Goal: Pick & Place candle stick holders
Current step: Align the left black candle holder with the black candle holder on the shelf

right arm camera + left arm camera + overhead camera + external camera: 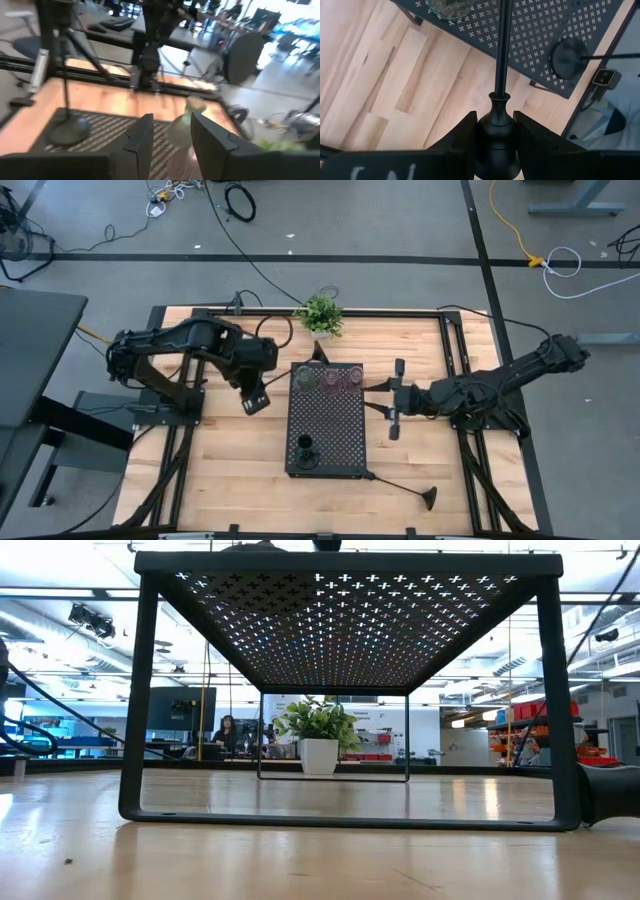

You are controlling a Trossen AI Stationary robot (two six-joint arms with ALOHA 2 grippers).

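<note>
My left pincer point(494, 145) is pinching the black long-stemmed candle holder point(501, 75) just beside the black perforated tray point(325, 425), next needing lowering upright onto it; right pincer point(171, 131) is hovering spread.

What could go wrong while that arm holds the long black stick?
The left gripper's jaws clamp the black long-stemmed candle holder at its bulge. Its stem reaches over the black perforated metal tray, close to a translucent glass cup, and might knock it. The holder could also tilt in the grip.
</note>
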